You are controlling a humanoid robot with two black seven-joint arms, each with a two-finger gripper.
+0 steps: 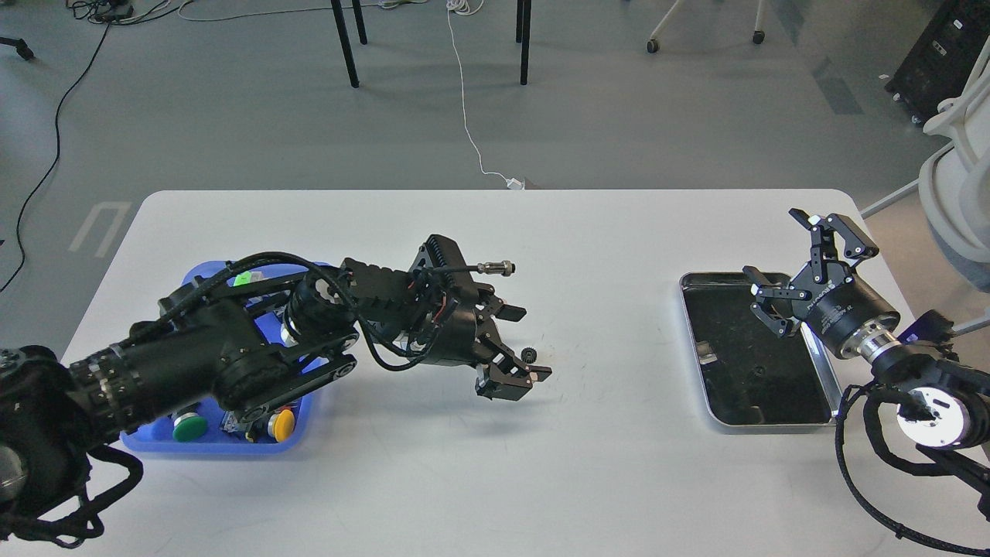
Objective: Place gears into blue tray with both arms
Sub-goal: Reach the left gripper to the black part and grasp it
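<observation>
One small black gear (529,354) lies on the white table near its middle. My left gripper (524,343) hangs open right over it, one finger (510,312) behind the gear and the other (520,374) in front; the fingers do not close on it. The blue tray (203,276) sits at the left, mostly hidden under my left arm, with push-button switches (189,425) inside. My right gripper (804,263) stands open and empty over the far right edge of the metal tray.
A shiny metal tray (754,352) with a black inside lies at the right. A cable with a metal plug (496,268) sticks out from my left wrist. Chair legs and cables are on the floor beyond the table's far edge.
</observation>
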